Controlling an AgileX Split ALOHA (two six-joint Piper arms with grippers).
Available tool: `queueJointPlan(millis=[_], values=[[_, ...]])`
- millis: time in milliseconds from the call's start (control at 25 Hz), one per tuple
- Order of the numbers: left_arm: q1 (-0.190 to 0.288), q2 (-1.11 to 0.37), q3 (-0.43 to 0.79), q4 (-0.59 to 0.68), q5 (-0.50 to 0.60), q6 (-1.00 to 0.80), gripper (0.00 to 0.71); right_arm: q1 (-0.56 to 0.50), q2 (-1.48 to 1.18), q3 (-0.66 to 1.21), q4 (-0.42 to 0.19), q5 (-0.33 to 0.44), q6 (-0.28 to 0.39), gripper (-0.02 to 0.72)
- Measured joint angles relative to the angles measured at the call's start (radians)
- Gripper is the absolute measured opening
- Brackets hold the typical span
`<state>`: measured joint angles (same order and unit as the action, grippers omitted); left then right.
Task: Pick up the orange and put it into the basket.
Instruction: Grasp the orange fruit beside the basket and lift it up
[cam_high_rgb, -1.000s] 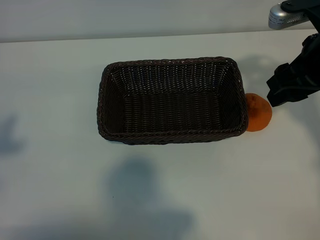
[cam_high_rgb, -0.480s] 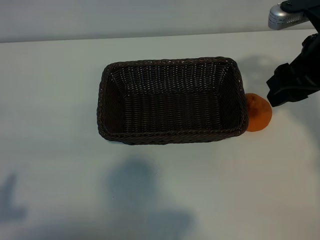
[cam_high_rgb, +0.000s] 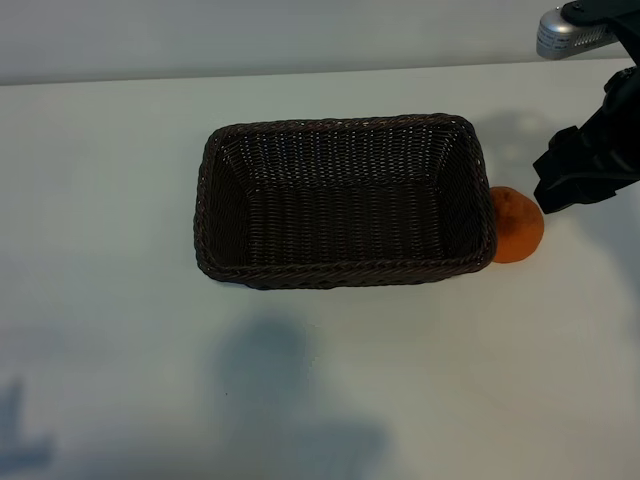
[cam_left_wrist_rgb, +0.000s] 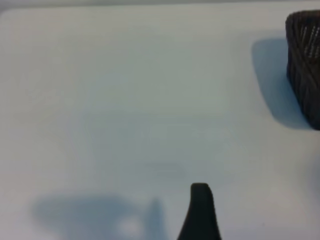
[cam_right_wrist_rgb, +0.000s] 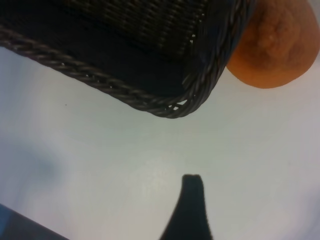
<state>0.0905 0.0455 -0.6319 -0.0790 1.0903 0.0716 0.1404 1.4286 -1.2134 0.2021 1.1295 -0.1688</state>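
the left gripper (cam_left_wrist_rgb: 200, 210) does not appear in the exterior view at all; only a faint shadow near the lower left corner of the white table (cam_high_rgb: 100, 200) hints at it. in its own wrist view one dark fingertip shows over bare tabletop, with the corner of the basket well off to one side. its jaws stand wide with nothing between them, so this arm looks to be keeping out of the way.

in the middle of the table sits the rectangular dark brown woven wicker basket (cam_high_rgb: 340, 268), open side up and with nothing inside, presumably placed centrally so either arm can reach over its braided rim.

touching the basket's right-hand wall, near its front corner, lies the small round orange fruit (cam_high_rgb: 518, 225), resting on the table and not yet lifted. it is tucked so tightly against the wicker that only its outer side is free, which will likely make closing a finger on the basket side awkward.

just beside and above the orange, at the right edge, hangs the black right gripper (cam_high_rgb: 560, 185), tilted steeply downward. its jaws are spread wide and hold nothing; it seems poised there to descend onto the fruit. the right wrist view shows one dark fingertip over the table, with the orange and basket corner ahead.
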Motion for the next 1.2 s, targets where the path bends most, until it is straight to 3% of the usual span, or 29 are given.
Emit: queueJointPlan(millis=[440,960,1040,1200], values=[[-0.002,-0.054,0.117,0.007,0.018,0.001,0.574,0.000,0.000,0.000,0.002,0.002,-0.001,0.595],[-0.002,-0.054,0.132,0.079,0.004,-0.003,0.573,0.000,0.000,0.000,0.002,-0.018,-0.005,0.595],[-0.002,-0.054,0.132,0.079,0.004,-0.004,0.573,0.000,0.000,0.000,0.002,-0.029,-0.025,0.595],[-0.002,-0.054,0.132,0.079,0.004,-0.004,0.573,0.000,0.000,0.000,-0.005,-0.049,-0.152,0.595]])
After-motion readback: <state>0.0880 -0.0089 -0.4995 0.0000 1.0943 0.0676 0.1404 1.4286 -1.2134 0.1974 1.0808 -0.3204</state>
